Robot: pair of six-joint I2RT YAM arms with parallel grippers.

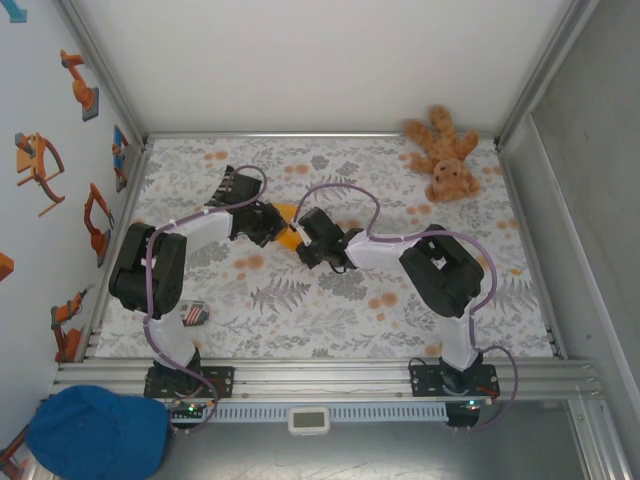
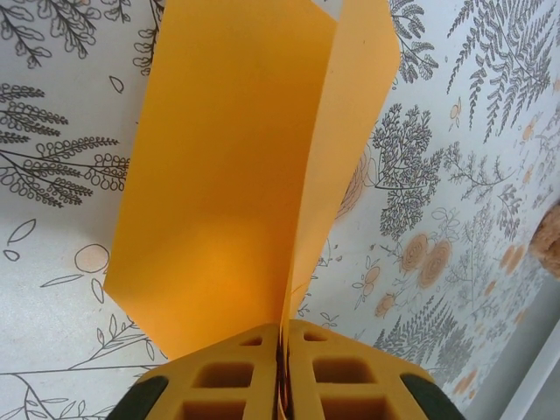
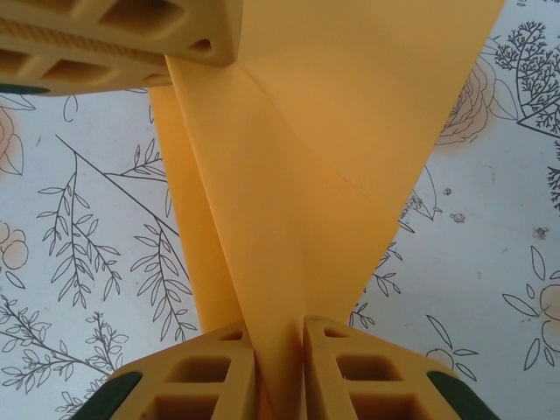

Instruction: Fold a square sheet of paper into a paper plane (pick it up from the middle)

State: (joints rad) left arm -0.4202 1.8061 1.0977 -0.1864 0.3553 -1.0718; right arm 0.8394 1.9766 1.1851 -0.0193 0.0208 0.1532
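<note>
The orange-yellow paper (image 1: 288, 226) is folded and held up over the middle of the table between both grippers. My left gripper (image 1: 274, 228) is shut on one edge of it. In the left wrist view the paper (image 2: 227, 175) rises from the closed jaws of that gripper (image 2: 282, 339) as two layers splayed in a V. My right gripper (image 1: 306, 242) is closing on the opposite end. In the right wrist view the creased paper (image 3: 332, 149) narrows into that gripper (image 3: 280, 343), and the left gripper's fingers (image 3: 122, 35) clamp its far top corner.
A brown teddy bear (image 1: 445, 155) lies at the far right corner of the flower-patterned table (image 1: 330, 320). A small striped item (image 1: 192, 314) lies by the left arm's base. A blue cap (image 1: 100, 432) sits off the table at the near left. Metal frame rails border the table.
</note>
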